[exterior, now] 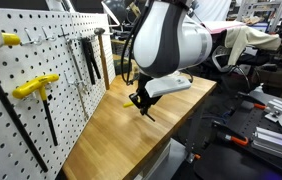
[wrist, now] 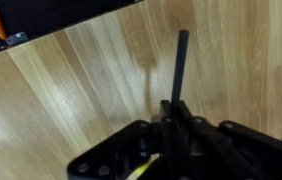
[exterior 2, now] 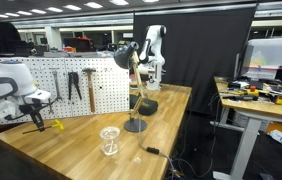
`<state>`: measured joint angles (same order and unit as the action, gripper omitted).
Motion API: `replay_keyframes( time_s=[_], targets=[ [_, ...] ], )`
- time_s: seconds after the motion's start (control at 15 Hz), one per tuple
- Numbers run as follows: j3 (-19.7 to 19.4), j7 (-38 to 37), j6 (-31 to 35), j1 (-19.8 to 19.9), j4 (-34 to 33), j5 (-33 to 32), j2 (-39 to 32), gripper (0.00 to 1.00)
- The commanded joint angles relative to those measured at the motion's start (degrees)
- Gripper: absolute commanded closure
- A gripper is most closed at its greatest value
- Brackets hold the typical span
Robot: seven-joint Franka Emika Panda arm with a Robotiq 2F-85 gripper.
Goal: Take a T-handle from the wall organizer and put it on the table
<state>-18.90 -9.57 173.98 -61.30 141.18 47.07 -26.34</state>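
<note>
Two spares [exterior: 36, 88] are hanging on the pegboard [exterior: 69, 55]. The T-handle [exterior: 137, 101] is sitting in the gripper [exterior: 141, 98], out over the table [exterior: 101, 140] and clear of the board.

Grip: the jaws are closing tight on the tool near its yellow grip. In the wrist view the black shaft [wrist: 181, 62] is projecting straight out beyond the fingers [wrist: 193, 122], above bare wood. The shaft tip is not touching the surface.

Stage (a judgement): removal is looking complete, and the lowering and release are not yet done.

Hazards:
- The shaft is hanging long and unsupported, so a loose pinch would be letting it pivot or slide out before it is placed.
- If the tip is leading on the way down, it would be striking the wood first and levering the tool in the jaws.
- A release from height would be risking a bounce or a roll toward the table edge.
- The glass [exterior 2: 109, 141] and lamp [exterior 2: 135, 122] are standing well apart, so they are posing little risk.
</note>
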Motion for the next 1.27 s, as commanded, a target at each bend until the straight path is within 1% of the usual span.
replay_keyframes(
  time_s=[0.0,0.13,0.2,0.27,0.4,0.53,0.6,0.67,0.87,1.2],
  targets=[
    [7.5,-7.1,0.3,9.3,-1.5,-7.3,-0.3,0.98],
    [10.3,-10.5,0.4,12.9,-2.0,-11.2,-0.5,0.98],
    [11.3,-12.1,0.6,14.2,-2.0,-13.1,-0.5,0.67],
    [12.2,-13.5,0.7,15.5,-2.0,-14.7,-0.5,0.66],
    [13.4,-15.9,0.7,17.4,-1.7,-18.3,-0.6,0.53],
    [14.2,-18.1,0.9,18.7,-1.5,-21.4,-0.6,0.38],
    [14.0,-19.1,0.7,18.7,-1.3,-22.8,-0.6,0.32],
    [14.2,-19.8,0.7,19.0,-1.4,-23.8,-0.8,0.49],
    [14.2,-20.4,0.6,19.2,-1.4,-24.6,-0.9,0.32],
    [14.2,-20.4,0.6,19.1,-1.4,-24.6,-0.9,0.32]
  ],
)
